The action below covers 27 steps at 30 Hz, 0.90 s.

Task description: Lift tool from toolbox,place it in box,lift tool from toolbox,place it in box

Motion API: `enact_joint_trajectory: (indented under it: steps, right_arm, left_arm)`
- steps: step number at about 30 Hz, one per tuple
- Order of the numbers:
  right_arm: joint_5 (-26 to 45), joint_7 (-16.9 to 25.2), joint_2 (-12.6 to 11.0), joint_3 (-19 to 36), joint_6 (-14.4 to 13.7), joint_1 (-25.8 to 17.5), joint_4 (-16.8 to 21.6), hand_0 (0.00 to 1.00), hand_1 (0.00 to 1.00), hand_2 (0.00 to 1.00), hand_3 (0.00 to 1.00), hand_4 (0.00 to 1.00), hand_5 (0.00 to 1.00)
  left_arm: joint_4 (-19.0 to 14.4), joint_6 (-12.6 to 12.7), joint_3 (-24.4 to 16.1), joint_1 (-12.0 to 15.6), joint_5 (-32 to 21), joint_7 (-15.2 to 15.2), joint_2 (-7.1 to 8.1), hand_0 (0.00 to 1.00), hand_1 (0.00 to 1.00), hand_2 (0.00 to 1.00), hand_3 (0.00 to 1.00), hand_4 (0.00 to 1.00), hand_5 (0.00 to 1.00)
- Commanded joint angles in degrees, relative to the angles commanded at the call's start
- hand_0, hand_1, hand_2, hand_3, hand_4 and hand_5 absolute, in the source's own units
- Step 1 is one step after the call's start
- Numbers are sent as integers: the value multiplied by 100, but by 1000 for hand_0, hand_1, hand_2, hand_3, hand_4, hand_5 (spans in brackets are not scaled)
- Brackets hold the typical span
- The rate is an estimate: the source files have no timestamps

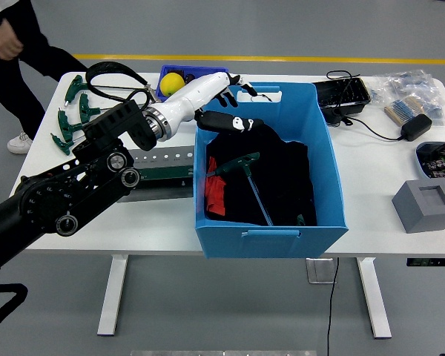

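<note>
A green T-handle tool [242, 164] lies loose on dark cloth inside the blue box [271, 242], its thin shaft running toward the box's front wall. My left hand [231, 104] hovers above the box's back left corner, open, fingers spread and holding nothing. It is well clear of the tool. The dark green toolbox [162, 167] sits on the table just left of the box, partly hidden under my left arm. My right arm does not appear.
Several green T-handle wrenches [72, 113] lie at the table's left end. A small blue bin [179, 77] with a yellow item stands behind my arm. Cables, a black tray [343, 94] and a grey block [426, 205] occupy the right. A person [15, 52] walks at top left.
</note>
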Motion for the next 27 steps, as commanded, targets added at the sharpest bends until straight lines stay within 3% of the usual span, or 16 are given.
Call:
enact_joint_trajectory:
  steps: [3, 4, 8, 11, 15, 20, 23, 27]
  right_arm:
    - [68, 25, 10, -49, -7, -11, 8, 645, 625, 698, 550, 779, 673]
    - [90, 30, 14, -59, -10, -16, 12, 645, 625, 697, 550, 779, 673]
    - [114, 46, 28, -95, -17, -26, 18, 645, 625, 697, 550, 779, 673]
    - [144, 57, 48, -121, -24, -40, 24, 645, 624, 696, 550, 779, 673]
    - [245, 84, 73, -187, -33, -29, 31, 645, 624, 696, 550, 779, 673]
    - [268, 82, 83, -207, -46, -20, 50, 644, 625, 698, 549, 779, 673]
    - [242, 69, 88, -201, -47, -17, 59, 644, 625, 700, 549, 778, 673]
    - [165, 45, 98, -170, -45, -20, 68, 644, 625, 700, 549, 778, 673]
  left_arm:
    - [-265, -46, -673, 570, -136, 80, -43, 495, 551, 706, 660, 861, 564]
    - [-351, -51, -924, 787, -195, 96, -67, 468, 517, 626, 637, 853, 569]
    - [-679, -5, -1706, 1628, -443, 44, -177, 468, 517, 626, 637, 853, 569]
    - [-920, 221, -2168, 2344, -658, -203, -369, 460, 478, 581, 611, 856, 586]
    - [-947, 585, -2173, 3290, -1170, -513, -440, 460, 478, 581, 611, 856, 586]
    - [-921, 762, -1796, 4361, -1718, -752, -176, 454, 461, 559, 609, 856, 588]
    - [-928, 789, -1817, 4485, -1635, -765, -144, 454, 456, 555, 604, 851, 594]
    - [-1023, 802, -1959, 4308, -1454, -867, -265, 454, 456, 555, 604, 851, 594]
